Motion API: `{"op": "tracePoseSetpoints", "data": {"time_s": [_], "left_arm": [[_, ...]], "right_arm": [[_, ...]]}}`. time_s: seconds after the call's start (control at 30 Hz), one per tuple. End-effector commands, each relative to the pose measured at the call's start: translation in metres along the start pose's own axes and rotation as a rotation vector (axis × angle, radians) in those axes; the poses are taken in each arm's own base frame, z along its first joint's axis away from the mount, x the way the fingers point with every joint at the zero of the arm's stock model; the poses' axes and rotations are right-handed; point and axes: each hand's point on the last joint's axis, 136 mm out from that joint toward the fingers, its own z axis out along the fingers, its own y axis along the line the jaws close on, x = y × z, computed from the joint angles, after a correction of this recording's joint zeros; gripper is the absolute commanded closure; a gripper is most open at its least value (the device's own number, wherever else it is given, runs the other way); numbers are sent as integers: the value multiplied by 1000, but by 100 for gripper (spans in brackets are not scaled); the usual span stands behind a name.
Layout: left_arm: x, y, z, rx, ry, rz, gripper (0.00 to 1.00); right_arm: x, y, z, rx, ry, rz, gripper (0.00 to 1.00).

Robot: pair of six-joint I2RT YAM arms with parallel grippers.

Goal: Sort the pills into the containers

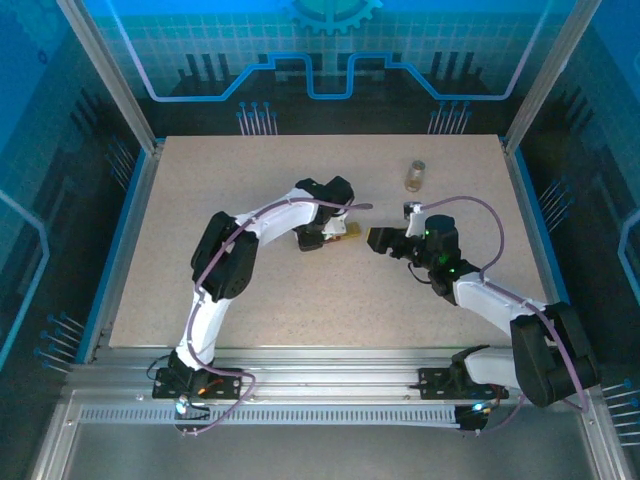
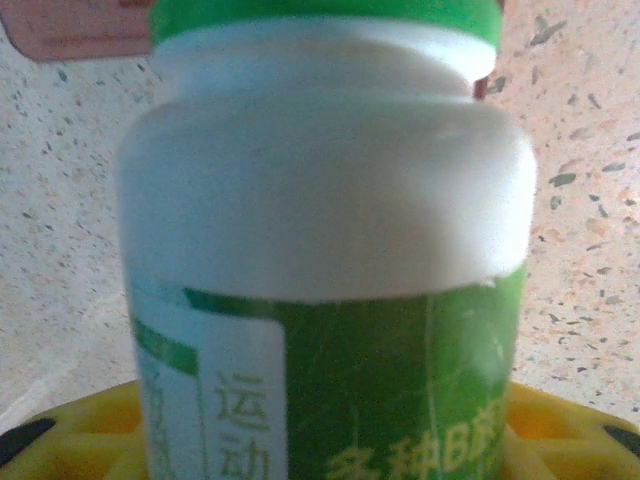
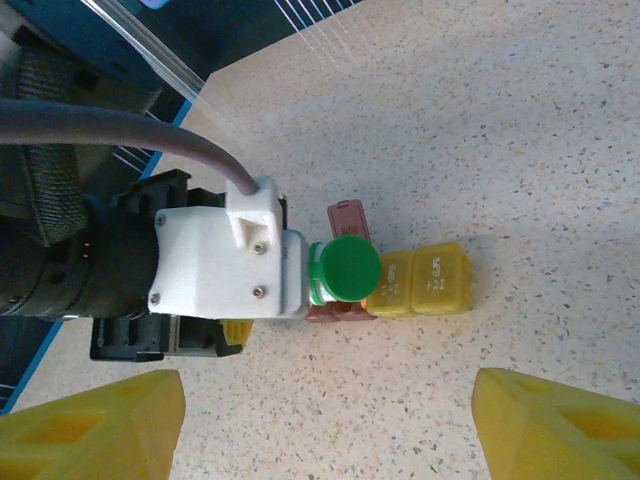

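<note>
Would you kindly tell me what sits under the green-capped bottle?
A dark red box peeks out below and behind the bottle, yellow boxes beside it; its inside is covered.

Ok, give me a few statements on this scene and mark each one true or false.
1. The left claw grips the white bottle. True.
2. The bottle's cap is off. False: its green cap is on.
3. The right claw stands open and empty. True.
4. The small jar stands between the two claws. False: it stands apart, farther back on the table.
</note>
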Motion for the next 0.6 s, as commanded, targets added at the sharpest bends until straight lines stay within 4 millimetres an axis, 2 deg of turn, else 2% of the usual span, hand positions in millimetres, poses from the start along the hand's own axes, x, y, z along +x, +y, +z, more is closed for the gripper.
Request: {"op": "tracePoseSetpoints", "data": {"time_s": [0.0, 0.17, 0.37, 0.47, 0.57], "left_arm": [[-6, 7, -21, 3, -125, -100, 100], [-14, 4, -31, 30, -259, -181, 100], [-24, -3, -43, 91, -461, -312, 100], [-31, -4, -57, 125, -596, -366, 100], [-38, 4, -78, 128, -762, -415, 100]], "right_arm": [[0, -12, 0, 47, -1, -22, 23], [3, -17, 4, 59, 19, -22, 23], [2, -14, 8, 46, 46, -49, 23], [2, -4, 6, 10, 88, -75, 24], [-3, 17, 0, -76, 93, -105, 26]]}}
